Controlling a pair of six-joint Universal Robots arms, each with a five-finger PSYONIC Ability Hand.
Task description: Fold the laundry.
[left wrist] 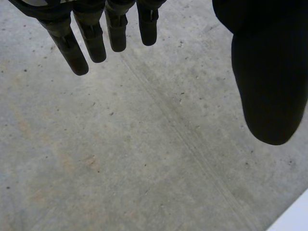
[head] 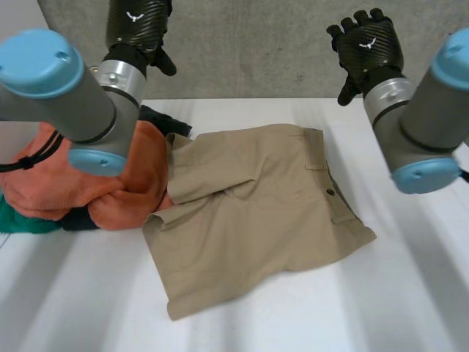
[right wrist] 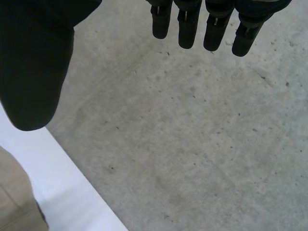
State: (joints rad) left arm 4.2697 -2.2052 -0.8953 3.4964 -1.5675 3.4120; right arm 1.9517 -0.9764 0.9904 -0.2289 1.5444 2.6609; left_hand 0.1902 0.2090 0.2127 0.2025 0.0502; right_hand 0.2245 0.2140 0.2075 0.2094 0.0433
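Khaki shorts lie untouched while left hand and right hand hover spread, empty.

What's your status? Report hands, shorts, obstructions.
Left hand and right hand open, raised beyond the table. Khaki shorts spread mid-table, untouched. Orange pile touching shorts on left-arm side.

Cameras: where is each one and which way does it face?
Head view: behind the arms, looking down at white table, khaki shorts, orange cloth; both arms, left hand, right hand.
Left wrist view: on left wrist, facing grey concrete; own straight fingers, thumb.
Right wrist view: on right wrist, facing concrete, table edge, shorts; own fingers, thumb.
Shared: head and right wrist views both show the shorts.
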